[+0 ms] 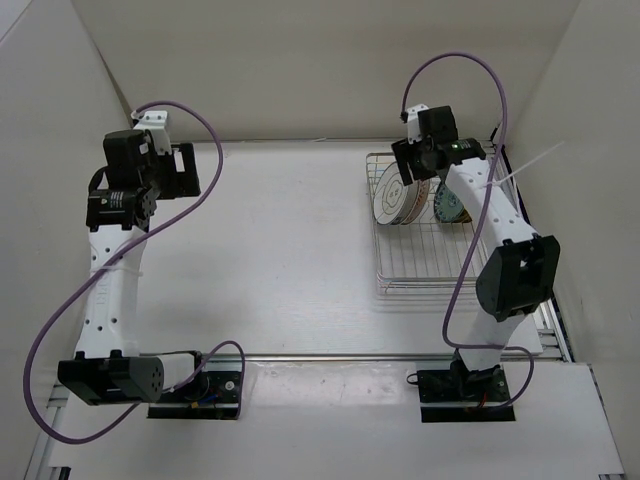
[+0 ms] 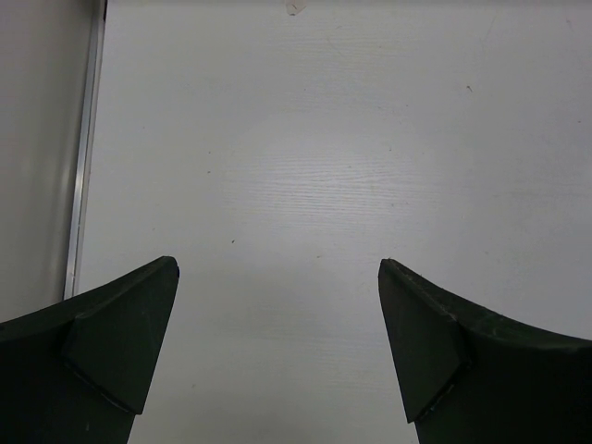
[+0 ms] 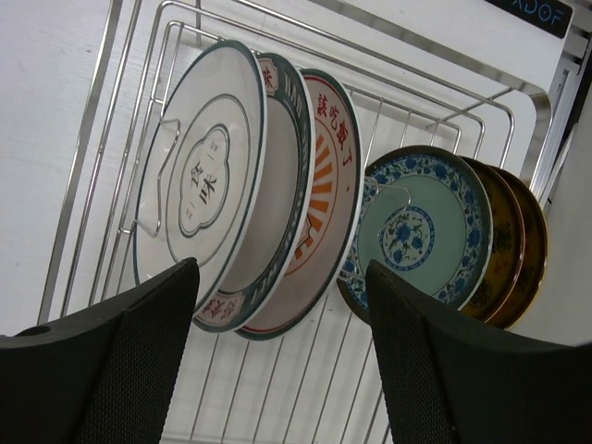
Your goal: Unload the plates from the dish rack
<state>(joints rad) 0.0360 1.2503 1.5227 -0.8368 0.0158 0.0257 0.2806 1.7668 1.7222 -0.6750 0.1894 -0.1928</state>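
Note:
The chrome wire dish rack (image 1: pixel 425 268) stands at the right of the table. Several plates stand on edge in it: a white ringed plate (image 3: pixel 199 185), a white dark-rimmed plate (image 3: pixel 282 139), an orange-centred plate (image 3: pixel 326 194), a teal plate (image 3: pixel 421 227) and golden-yellow plates (image 3: pixel 507 245). In the top view the white plates (image 1: pixel 393 195) and the teal plate (image 1: pixel 449 205) show. My right gripper (image 3: pixel 282 277) is open and empty, just above the white plates, also in the top view (image 1: pixel 408 176). My left gripper (image 2: pixel 277 268) is open and empty over bare table at the far left (image 1: pixel 186 170).
White walls close in the table (image 1: pixel 280 250) at the back and both sides. A metal rail (image 2: pixel 83 157) runs along the table's left edge. The rack's raised wire side (image 3: pixel 305 28) stands behind the plates. The right arm (image 1: pixel 500 230) leans over the rack's right side.

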